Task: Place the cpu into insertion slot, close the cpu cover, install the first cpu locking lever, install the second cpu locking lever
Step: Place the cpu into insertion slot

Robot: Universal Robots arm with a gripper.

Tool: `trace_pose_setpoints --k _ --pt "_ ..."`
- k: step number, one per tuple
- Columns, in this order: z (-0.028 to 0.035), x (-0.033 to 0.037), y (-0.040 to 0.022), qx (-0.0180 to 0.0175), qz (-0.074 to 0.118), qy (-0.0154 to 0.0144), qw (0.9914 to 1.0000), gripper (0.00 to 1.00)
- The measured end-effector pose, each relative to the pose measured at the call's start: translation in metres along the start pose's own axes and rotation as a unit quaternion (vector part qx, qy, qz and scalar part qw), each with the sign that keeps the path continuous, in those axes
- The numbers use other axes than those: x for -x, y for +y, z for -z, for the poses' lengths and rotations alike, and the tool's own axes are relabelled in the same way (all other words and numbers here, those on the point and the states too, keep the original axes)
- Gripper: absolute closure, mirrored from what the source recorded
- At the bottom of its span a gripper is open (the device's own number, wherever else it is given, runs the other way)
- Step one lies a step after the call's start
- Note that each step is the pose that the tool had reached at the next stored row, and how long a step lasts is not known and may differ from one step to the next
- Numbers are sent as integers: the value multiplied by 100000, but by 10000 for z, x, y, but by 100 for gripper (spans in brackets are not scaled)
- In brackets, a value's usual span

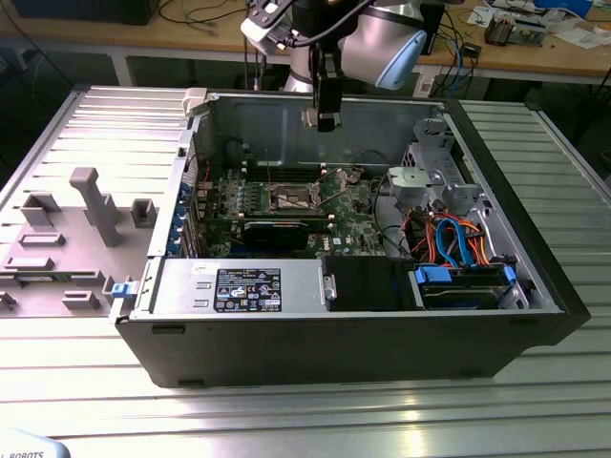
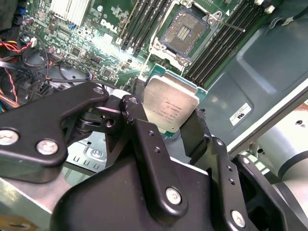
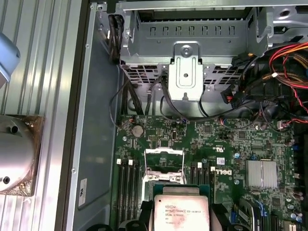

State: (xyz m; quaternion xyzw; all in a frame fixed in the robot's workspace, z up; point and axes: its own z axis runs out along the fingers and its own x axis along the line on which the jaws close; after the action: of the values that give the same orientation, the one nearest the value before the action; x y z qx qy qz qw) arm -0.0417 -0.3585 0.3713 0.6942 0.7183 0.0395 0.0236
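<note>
On the ribbed table (image 1: 286, 410) an open computer case (image 1: 334, 343) was laid, with a green board (image 1: 353, 215) on its floor. Black memory slots (image 2: 224, 45) were ranged along both sides of the insertion slot (image 2: 185, 31), whose dark centre was left uncovered. The cpu (image 2: 171, 108) was clamped by its edges in the gripper (image 2: 166, 113), above the board near the slot, with its metal top turned toward the wrist cameras.

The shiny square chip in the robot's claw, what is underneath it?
Below the cpu, held by the gripper, lies the green board, with the insertion slot showing just past its edge. The cpu hides the patch right beneath it.
</note>
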Motion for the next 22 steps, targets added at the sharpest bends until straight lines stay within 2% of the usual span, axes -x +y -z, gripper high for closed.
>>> trace_pose_setpoints --k 22 --pt "-36 1 -9 -20 -25 -8 100000 46"
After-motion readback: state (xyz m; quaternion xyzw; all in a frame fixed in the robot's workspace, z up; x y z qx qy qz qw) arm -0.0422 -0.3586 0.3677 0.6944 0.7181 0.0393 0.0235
